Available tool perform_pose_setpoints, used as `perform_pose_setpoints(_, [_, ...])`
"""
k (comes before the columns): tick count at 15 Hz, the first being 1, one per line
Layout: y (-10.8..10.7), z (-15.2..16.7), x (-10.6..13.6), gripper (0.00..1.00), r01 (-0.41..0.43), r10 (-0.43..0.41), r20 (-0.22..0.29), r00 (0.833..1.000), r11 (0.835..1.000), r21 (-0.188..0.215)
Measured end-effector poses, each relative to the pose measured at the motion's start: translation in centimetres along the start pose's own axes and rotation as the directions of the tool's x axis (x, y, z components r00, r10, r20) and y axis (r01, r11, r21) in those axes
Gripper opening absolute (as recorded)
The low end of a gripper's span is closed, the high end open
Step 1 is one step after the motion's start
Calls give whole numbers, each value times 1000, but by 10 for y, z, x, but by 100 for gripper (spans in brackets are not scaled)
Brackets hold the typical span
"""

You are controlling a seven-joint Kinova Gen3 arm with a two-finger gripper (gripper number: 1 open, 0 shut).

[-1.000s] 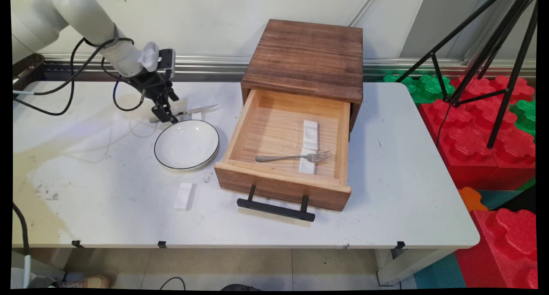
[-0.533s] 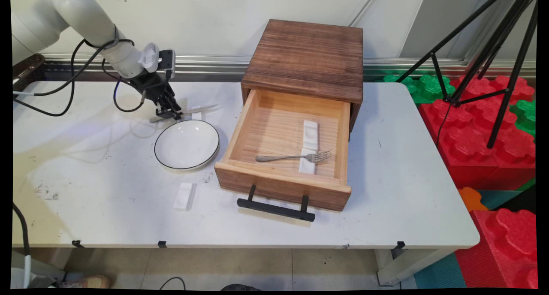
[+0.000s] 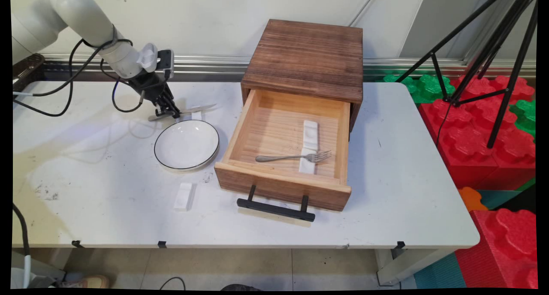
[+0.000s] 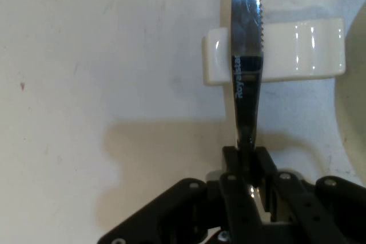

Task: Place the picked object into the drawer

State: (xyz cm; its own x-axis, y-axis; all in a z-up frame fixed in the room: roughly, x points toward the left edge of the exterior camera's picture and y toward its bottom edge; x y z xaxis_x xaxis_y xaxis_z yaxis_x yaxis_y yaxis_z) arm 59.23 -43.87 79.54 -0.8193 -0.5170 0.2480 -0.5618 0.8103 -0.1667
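Claw [image 3: 168,112] is clamped on the knife [image 4: 246,55] handle at the counter's [image 3: 85,175] far-left side, blade lying across a small white rest [image 4: 297,50]. Plate [image 3: 186,144] rim sits just beside it; open drawer [image 3: 285,151] w/ fork [image 3: 294,158] stands well to the right, bare counter to the left.

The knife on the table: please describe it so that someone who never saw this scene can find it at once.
Start at the wooden drawer box; left of its open drawer lies a white plate. Just behind the plate, the gripper is shut on the knife, a steel table knife with a serrated blade resting across a small white rest. The only other cutlery, a fork, lies inside the drawer.
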Motion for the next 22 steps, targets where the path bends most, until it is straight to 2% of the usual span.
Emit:
perform_pose_setpoints(11, [1,-38,1,0,-6,6,-37,999,1000,18])
perform_pose_setpoints(18, [17,-97,13,0,-37,40,-88,995,999,38])
perform_pose_setpoints(22, [34,-135,30,0,-52,57,-142,988,998,41])
